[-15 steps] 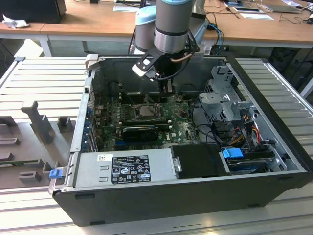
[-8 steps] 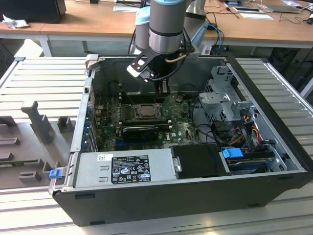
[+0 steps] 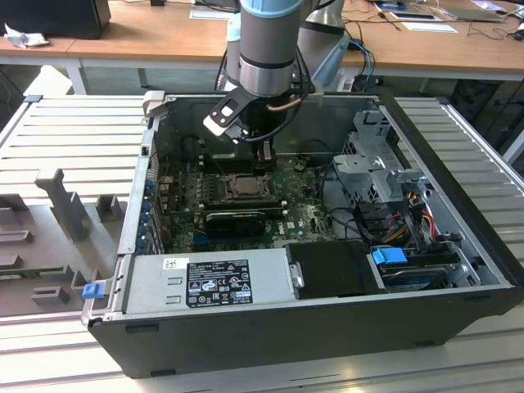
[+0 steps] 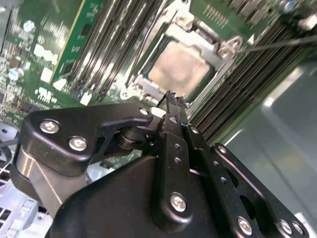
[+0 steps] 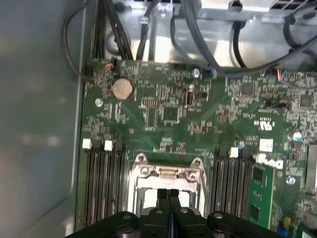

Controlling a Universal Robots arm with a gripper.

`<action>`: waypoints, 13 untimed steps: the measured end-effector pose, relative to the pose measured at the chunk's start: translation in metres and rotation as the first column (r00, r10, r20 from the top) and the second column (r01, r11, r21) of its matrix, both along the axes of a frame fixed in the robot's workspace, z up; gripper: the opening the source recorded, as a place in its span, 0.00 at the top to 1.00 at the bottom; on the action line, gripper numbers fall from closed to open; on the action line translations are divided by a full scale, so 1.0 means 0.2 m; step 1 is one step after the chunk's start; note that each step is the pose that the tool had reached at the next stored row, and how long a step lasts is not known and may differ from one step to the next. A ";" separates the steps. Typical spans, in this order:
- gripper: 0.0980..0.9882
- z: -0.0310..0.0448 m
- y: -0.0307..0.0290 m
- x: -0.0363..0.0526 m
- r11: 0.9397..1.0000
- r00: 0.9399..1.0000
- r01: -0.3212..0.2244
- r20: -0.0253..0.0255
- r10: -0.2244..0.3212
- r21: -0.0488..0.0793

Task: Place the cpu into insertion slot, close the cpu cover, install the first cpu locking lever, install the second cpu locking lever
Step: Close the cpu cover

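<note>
Hovering just over the socket, your black gripper (image 4: pixel 171 99) has its fingers pinched together, empty. The silvery-beige square cpu (image 4: pixel 181 67) sits beneath the thin silver windowed cpu cover (image 4: pixel 190 33). You're likely at the lever step, which calls for catching the thin wire locking lever (image 4: pixel 277 43) precisely

Open computer case (image 3: pixel 286 336), grey power supply (image 3: pixel 205 282), coin battery (image 5: pixel 122 89)
</note>
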State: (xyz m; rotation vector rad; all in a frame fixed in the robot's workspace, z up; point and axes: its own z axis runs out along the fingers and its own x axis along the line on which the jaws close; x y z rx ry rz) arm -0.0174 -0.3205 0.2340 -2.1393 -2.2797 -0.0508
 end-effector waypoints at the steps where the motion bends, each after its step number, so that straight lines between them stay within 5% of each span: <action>1: 0.99 0.000 0.000 -0.013 1.000 1.000 0.000 0.000 0.000 0.000; 13: 0.99 0.000 0.000 -0.075 1.000 1.000 0.000 0.000 0.000 0.000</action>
